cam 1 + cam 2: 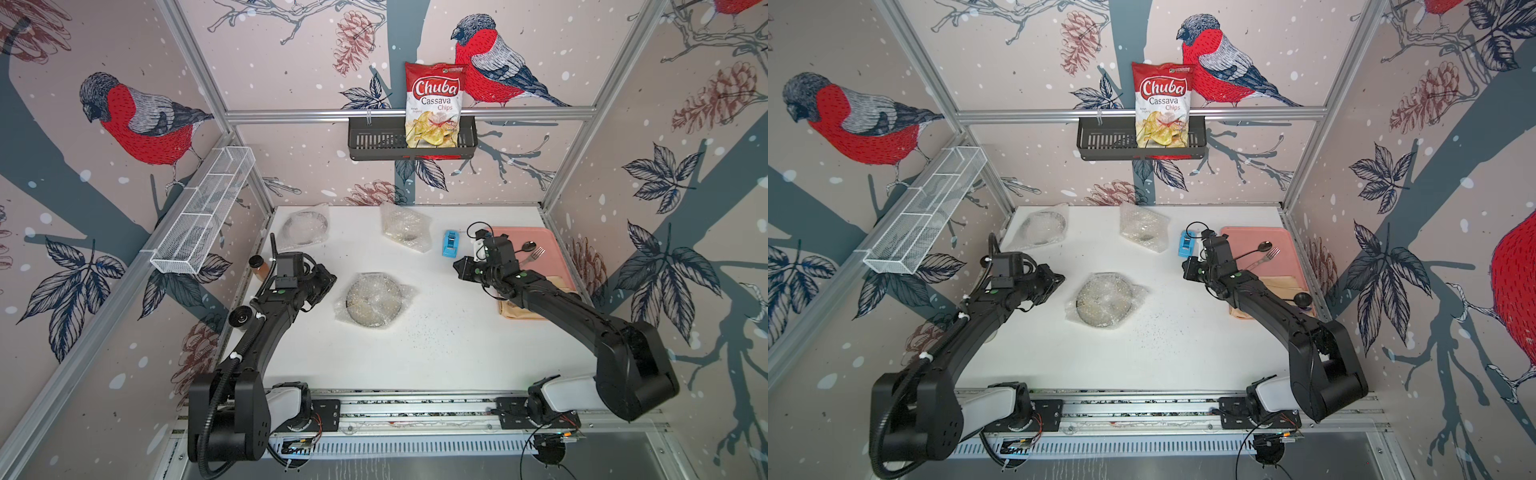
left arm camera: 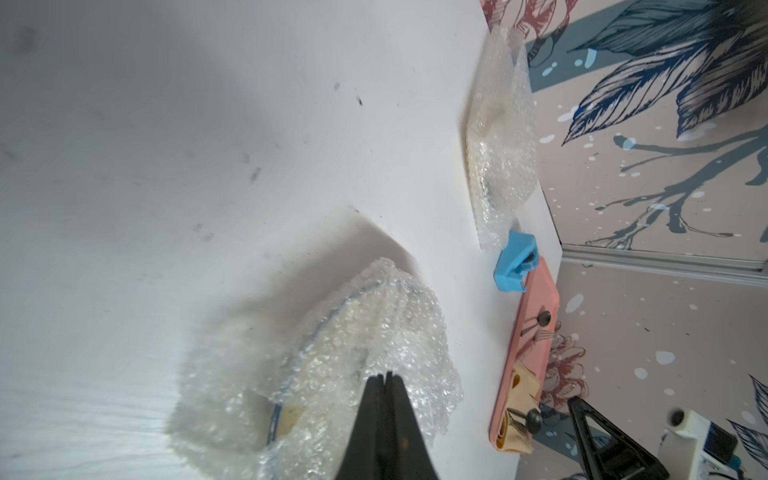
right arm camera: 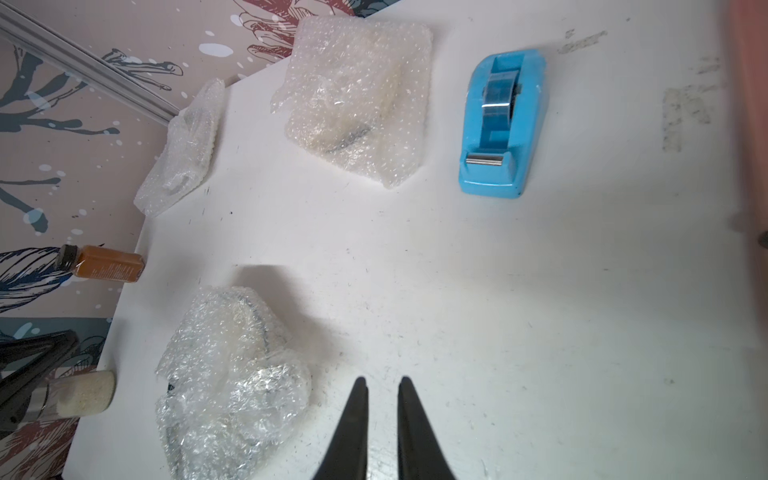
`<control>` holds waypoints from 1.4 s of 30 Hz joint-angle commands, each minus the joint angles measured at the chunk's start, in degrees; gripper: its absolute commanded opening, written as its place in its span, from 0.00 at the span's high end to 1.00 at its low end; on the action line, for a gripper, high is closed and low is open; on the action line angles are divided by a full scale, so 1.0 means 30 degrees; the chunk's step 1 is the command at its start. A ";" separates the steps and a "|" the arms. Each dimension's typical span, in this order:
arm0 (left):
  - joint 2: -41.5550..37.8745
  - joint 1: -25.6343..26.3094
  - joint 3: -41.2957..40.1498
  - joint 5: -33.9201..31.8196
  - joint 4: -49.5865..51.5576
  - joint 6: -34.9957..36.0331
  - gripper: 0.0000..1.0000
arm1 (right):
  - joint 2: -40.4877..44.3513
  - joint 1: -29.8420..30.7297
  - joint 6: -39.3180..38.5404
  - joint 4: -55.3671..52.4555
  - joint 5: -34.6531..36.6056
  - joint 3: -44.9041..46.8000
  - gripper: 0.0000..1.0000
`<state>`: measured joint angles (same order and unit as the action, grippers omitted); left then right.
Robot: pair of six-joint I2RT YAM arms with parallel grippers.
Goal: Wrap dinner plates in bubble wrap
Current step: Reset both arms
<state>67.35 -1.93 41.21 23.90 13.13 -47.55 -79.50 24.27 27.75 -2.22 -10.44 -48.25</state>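
**Three plates bundled, left arm closest to the middle one**

Starting at the left: the far-left plate point(image 1: 305, 227) sits at the back of the table point(image 1: 457, 353), fully under bubble wrap point(image 1: 409, 291). In front of it comes the left end effector point(image 2: 384, 376). Its jaws are pressed together with nothing visibly between them, and its tips hang well above the table, a short way off the left edge of the middle plate point(image 1: 372, 304).

That middle plate lies flat at the table's centre. It is covered, but its wrap is loose and crinkled, with a corner sticking out on the side away from the left arm. Being round, the plate has no long axis to line up on; that loose corner is the feature to aim for.

Behind it, the back-centre plate point(image 1: 405, 228) is a tidy square parcel.

Further right, the right end effector point(image 3: 382, 380) hangs over bare table, jaws slightly spread and empty, well apart from the middle plate, which lies off to its left. So the left arm is nearer, I'd say.

Beyond that are the tape dispenser point(image 1: 450, 244) and the pink tray point(image 1: 536, 237).
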 commanded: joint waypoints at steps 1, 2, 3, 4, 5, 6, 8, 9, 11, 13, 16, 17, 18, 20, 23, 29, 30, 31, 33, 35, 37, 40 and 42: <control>-0.0967 -0.0888 -0.0347 -0.1995 0.1035 0.3215 1.00 | 0.0520 -0.0161 -0.1405 0.1813 0.2306 0.0798 0.71; -0.1391 -0.0990 -0.0551 -0.3331 0.0899 0.3917 1.00 | 0.0784 -0.0178 -0.1894 0.2302 0.3125 0.1216 0.67; -0.1893 -0.1040 -0.0895 -0.4737 0.0531 0.4525 1.00 | 0.1110 -0.0182 -0.2238 0.3018 0.4101 0.1756 0.60; -0.2396 -0.1042 -0.1345 -0.5866 -0.0070 0.4858 1.00 | 0.1410 -0.0192 -0.2451 0.3592 0.5024 0.2262 0.52; -0.2990 -0.1079 -0.1869 -0.6762 -0.0963 0.5169 0.50 | 0.1723 -0.0274 -0.2599 0.4223 0.5877 0.2826 0.41; -0.3682 -0.1056 -0.2599 -0.6996 -0.2233 0.5711 0.48 | 0.2033 -0.0430 -0.2704 0.4929 0.6781 0.3350 0.32; -0.4902 -0.1051 -0.4100 -0.7921 -0.4656 0.6414 0.44 | 0.2486 -0.0942 -0.2823 0.5920 0.7734 0.4362 0.18; -0.5496 -0.1044 -0.4973 -0.8543 -0.5884 0.6663 0.40 | 0.2478 -0.1272 -0.2958 0.6339 0.8059 0.4745 0.06; -0.6612 -0.1038 -0.6596 -0.8913 -0.8593 0.7215 0.29 | 0.2478 -0.1873 -0.3315 0.7176 0.8565 0.5478 0.00; -0.7539 -0.0752 -0.8309 -0.9481 -1.1522 0.8388 0.03 | 0.2479 -0.2470 -0.3574 0.8189 0.8868 0.6238 0.00; -0.7885 -0.0139 -0.9863 -1.0725 -1.3452 1.0247 0.03 | 0.3063 -0.3080 -0.3889 0.9650 0.9248 0.7112 0.00; -0.7809 0.0123 -1.0034 -1.1018 -1.3681 1.0327 0.03 | 0.3204 -0.3270 -0.3973 1.0072 0.9235 0.7336 0.00; -0.7676 0.0528 -1.0336 -1.1382 -1.4285 1.0609 0.03 | 0.3432 -0.3555 -0.4170 1.0514 0.8890 0.7623 0.00; -0.7229 0.1215 -1.0947 -1.2021 -1.5799 1.1358 0.03 | 0.3856 -0.3792 -0.4778 1.1371 0.8855 0.8140 0.00; -0.6396 0.1280 -1.1222 -1.1725 -1.7427 1.1695 0.03 | 0.4310 -0.4165 -0.5726 1.1728 0.9225 0.8588 0.00; -0.3831 0.1231 -1.3017 -1.1733 -2.2851 1.1806 0.03 | 0.5392 -0.4941 -0.6295 1.3925 0.9716 1.1000 0.01; -0.3205 0.1230 -1.3406 -1.1732 -2.4145 1.1897 0.03 | 0.5437 -0.4949 -0.6566 1.5565 0.9541 1.1964 0.00; -0.2522 0.1210 -1.3656 -1.1803 -2.5325 1.2019 0.02 | 0.5427 -0.4973 -0.6888 1.8190 0.9194 1.2980 0.00; -0.1529 0.1249 -1.3816 -1.2011 -2.7099 1.2103 0.03 | 0.4926 -0.5002 -0.7256 2.2617 0.8785 1.4856 0.00; -0.0798 0.1232 -1.3358 -1.2071 -2.7232 1.2458 0.03 | 0.4074 -0.5297 -0.6849 2.3298 0.8435 1.4866 0.00; -0.0837 0.1308 -1.3066 -1.1710 -2.6701 1.3057 0.03 | 0.3735 -0.5409 -0.6658 2.2393 0.8281 1.4136 0.00; -0.0792 0.1301 -1.3691 -1.2087 -2.8213 1.3650 0.03 | 0.3291 -0.5395 -0.6815 2.1974 0.7829 1.3725 0.00; -0.0048 0.1296 -1.4024 -1.2409 -2.9889 1.4172 0.03 | 0.3216 -0.5371 -0.6997 2.2165 0.7568 1.3718 0.00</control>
<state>65.76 1.98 0.38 -11.79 -66.24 -8.49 -69.65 8.14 7.62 61.12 14.09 -6.52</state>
